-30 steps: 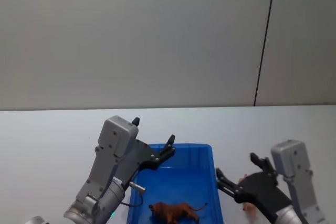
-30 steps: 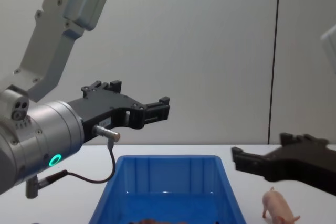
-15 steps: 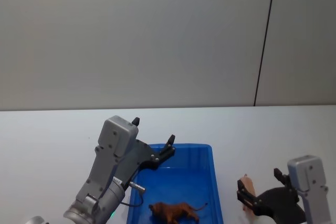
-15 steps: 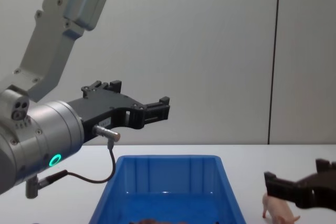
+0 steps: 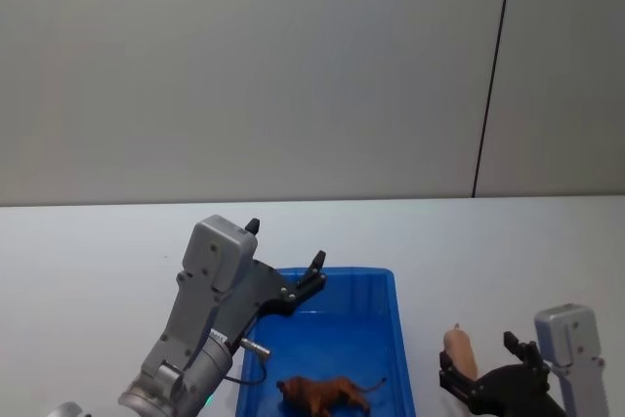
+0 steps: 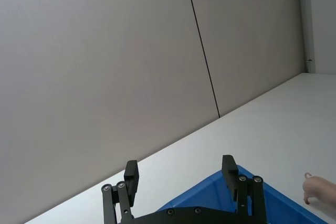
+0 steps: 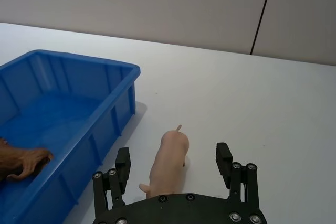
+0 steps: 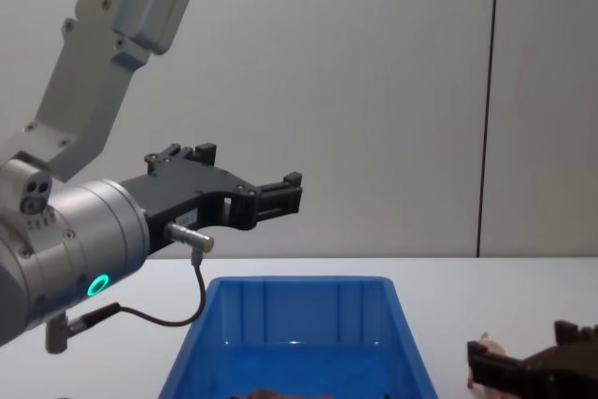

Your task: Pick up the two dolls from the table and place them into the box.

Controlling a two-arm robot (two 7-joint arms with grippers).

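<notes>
The orange-brown doll [image 5: 327, 395] lies on the floor of the blue box [image 5: 337, 273], also seen as the doll [image 7: 23, 162] in the box [image 7: 79, 62]. The pale pink pig doll [image 7: 169, 163] stands on the white table [image 7: 262, 103] just right of the box. My right gripper [image 7: 173, 151] is open and low over the pig, one finger on each side of it, not touching. In the head view the pig [image 5: 459, 347] pokes out past the right gripper [image 5: 477, 363]. My left gripper [image 5: 285, 243] hangs open and empty above the box's far left part.
A plain grey wall with a dark vertical seam [image 5: 493, 75] stands behind the table. Bare white tabletop [image 5: 508, 241] stretches right of and beyond the box [image 8: 299, 310]. The left arm's large grey body [image 8: 84, 231] is raised at the left.
My right gripper has come down and moved to the right, from above the pig to straddling it near the table. The left arm, the box and both dolls have stayed put.
</notes>
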